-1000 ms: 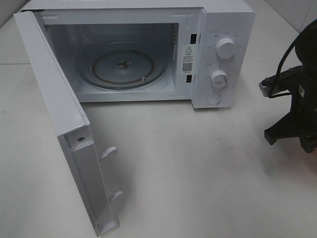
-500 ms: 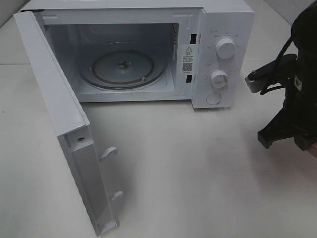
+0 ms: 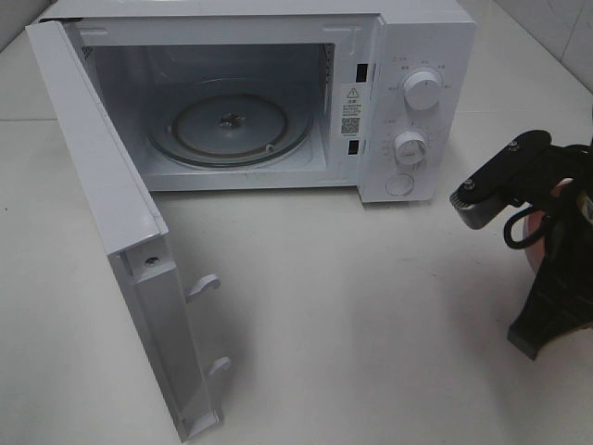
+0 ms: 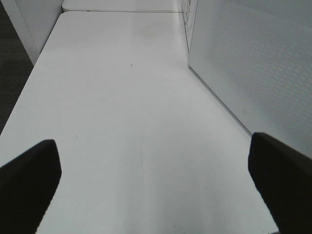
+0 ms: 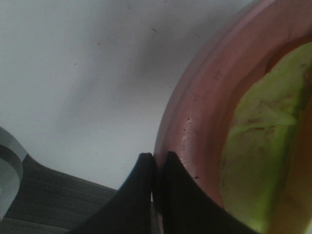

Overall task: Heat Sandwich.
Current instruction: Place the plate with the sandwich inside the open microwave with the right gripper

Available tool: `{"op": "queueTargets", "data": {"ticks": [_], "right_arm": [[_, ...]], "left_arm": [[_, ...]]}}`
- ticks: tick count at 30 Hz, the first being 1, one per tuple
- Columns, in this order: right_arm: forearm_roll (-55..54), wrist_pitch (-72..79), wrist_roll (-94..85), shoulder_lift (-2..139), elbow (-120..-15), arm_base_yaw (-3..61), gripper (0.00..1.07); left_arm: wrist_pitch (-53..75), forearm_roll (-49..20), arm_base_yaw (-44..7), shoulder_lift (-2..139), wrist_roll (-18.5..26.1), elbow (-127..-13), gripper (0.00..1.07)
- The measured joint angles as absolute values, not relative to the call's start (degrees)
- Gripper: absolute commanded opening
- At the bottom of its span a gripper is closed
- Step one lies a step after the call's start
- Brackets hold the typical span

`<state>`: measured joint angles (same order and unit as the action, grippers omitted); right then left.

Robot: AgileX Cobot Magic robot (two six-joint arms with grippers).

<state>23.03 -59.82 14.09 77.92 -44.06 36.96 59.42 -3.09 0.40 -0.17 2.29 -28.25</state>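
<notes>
Across the whole high view: white surface (image 3: 371,315), bare in the middle. Upper left to upper centre: white microwave (image 3: 417,37), door (image 3: 93,204) swung wide toward the lower left, glass turntable (image 3: 230,130) inside with nothing on it.

Right edge, mid-height: right arm (image 3: 556,278), now further into frame and lower than a second ago, wrist turned. Behind it, a sliver of the pink plate (image 3: 531,227) that did not show then. Judged as the carry toward the open cavity under way, with loading not yet done.

Right wrist view: plate (image 5: 204,107) filling the right half, sandwich (image 5: 263,146) on it, only green lettuce and an orange edge visible. Lower centre: right gripper (image 5: 156,168), fingers (image 5: 141,195) pinched shut on the plate's rim. Cannot tell whether the plate is clear of the surface.

Left wrist view: left gripper (image 4: 156,185), fingers (image 4: 27,180) spread fully at the lower corners, holding nothing, above bare surface beside the microwave's perforated side wall.
</notes>
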Motion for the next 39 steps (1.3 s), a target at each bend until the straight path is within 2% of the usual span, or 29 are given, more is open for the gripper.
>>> {"op": "queueTargets", "data": {"ticks": [8,13,27,39], "right_arm": [[23.0,-59.8,6.0,71.0,-40.5,44.1,0.0],[23.0,-59.8,0.0,69.0,-40.2,46.1,0.0],[21.1,-53.9,-28.8,68.1,-40.2,46.4,0.01],[20.5,-49.1,-38.8,68.1,-39.8,46.4,0.0]], "left_arm": [[59.4,-3.1,0.4,-0.2,2.3,-28.2,1.04],[59.4,-3.1,0.4,-0.2,2.3,-28.2,1.04],[59.4,-3.1,0.4,-0.2,2.3,-28.2,1.04],[59.4,-3.1,0.4,-0.2,2.3,-28.2,1.04]]}}
